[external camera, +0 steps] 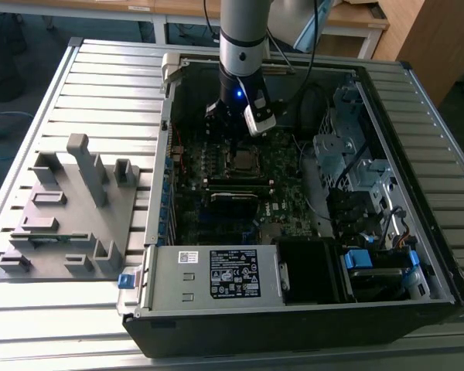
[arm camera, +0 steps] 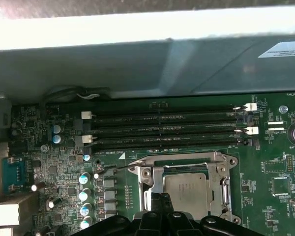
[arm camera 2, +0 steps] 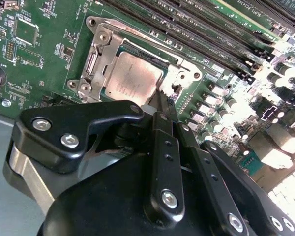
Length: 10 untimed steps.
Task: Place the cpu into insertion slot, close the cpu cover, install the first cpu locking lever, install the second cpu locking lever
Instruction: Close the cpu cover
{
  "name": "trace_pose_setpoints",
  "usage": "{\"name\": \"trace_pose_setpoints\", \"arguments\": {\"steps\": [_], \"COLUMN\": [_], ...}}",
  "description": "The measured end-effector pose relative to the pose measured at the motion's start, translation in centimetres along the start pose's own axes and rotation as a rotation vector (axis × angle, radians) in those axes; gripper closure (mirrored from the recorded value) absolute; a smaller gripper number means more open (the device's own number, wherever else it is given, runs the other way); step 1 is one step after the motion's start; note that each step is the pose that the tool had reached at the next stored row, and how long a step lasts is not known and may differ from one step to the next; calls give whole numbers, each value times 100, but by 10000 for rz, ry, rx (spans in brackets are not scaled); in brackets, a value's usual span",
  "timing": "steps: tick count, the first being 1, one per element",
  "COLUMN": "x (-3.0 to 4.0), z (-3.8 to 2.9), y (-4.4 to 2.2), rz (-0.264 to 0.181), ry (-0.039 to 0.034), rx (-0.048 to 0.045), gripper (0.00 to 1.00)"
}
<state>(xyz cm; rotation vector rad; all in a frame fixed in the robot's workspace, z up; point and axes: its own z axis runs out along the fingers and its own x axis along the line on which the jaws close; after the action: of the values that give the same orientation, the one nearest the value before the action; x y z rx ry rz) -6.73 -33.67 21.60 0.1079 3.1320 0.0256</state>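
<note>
My gripper (arm camera 2: 166, 105) down inside computer case (external camera: 294, 332), over green board (arm camera: 265, 169). My fingers pressed together, nothing between them that I can see. Tips right at edge of insertion slot (arm camera: 179, 163); cannot tell if touching. Cpu (arm camera 2: 136, 78) already lies flat in slot. Cpu cover (arm camera 2: 102, 56) down flat around cpu, silver top showing through its window. Long black memory strips (arm camera: 162, 132) just beside slot. Grey parts tray (external camera: 69, 224) on slatted table (external camera: 100, 77), well apart, at exterior view's left

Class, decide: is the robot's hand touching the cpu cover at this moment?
Cannot tell. In the second wrist view the hand ends right at the edge of the cpu cover, and its own body hides the meeting point.
</note>
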Motion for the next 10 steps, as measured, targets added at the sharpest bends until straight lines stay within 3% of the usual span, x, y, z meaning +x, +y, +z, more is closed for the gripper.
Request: {"name": "trace_pose_setpoints", "arguments": {"steps": [10], "x": [28], "z": [76], "y": [-3], "rz": [0], "ry": [-1], "rx": [-2], "gripper": [90]}}
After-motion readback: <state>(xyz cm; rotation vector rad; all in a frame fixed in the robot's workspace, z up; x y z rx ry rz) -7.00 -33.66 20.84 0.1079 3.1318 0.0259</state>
